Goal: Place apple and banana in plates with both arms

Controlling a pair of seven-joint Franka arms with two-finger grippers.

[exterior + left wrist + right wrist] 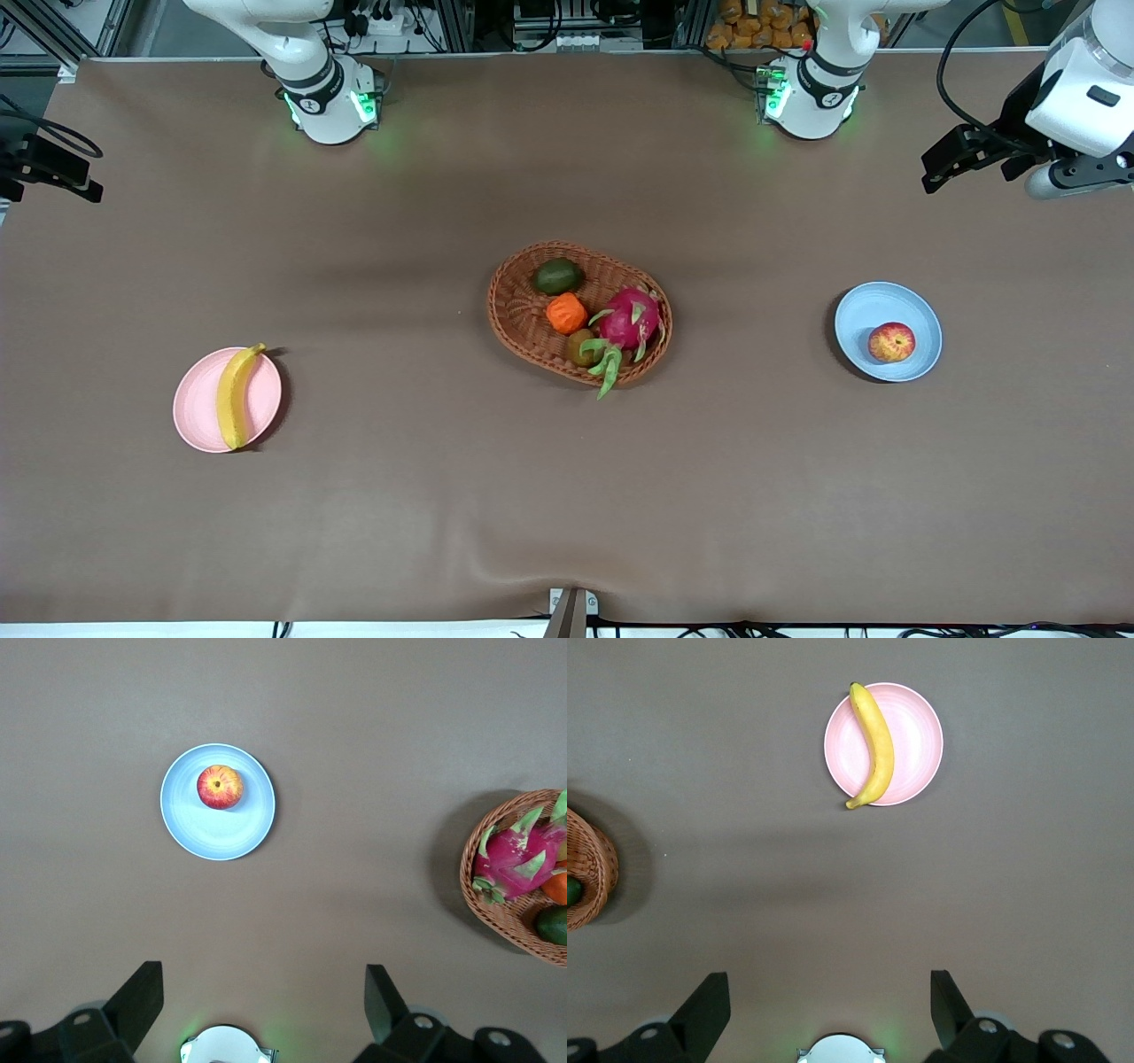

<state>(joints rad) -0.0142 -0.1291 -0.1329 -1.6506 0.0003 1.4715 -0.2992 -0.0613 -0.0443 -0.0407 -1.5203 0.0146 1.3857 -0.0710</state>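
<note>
The red and yellow apple (891, 342) lies in the light blue plate (855, 310) toward the left arm's end of the table; the left wrist view shows the apple (219, 786) and the plate (199, 828) too. The yellow banana (234, 395) lies across the pale pink plate (266, 399) toward the right arm's end, its ends overhanging the rim; both show in the right wrist view (874, 744), (917, 744). My left gripper (952, 159), (263, 1001) is open, empty and raised by its table end. My right gripper (84, 168), (830, 1001) is open, empty and raised by its table end.
An oval brown wicker basket (509, 306) stands mid-table between the plates, holding a pink dragon fruit (629, 321), a ribbed orange fruit (566, 313), a green fruit (558, 276) and a brown fruit. The arms' green-lit bases (332, 106), (811, 97) stand along the table's edge farthest from the camera.
</note>
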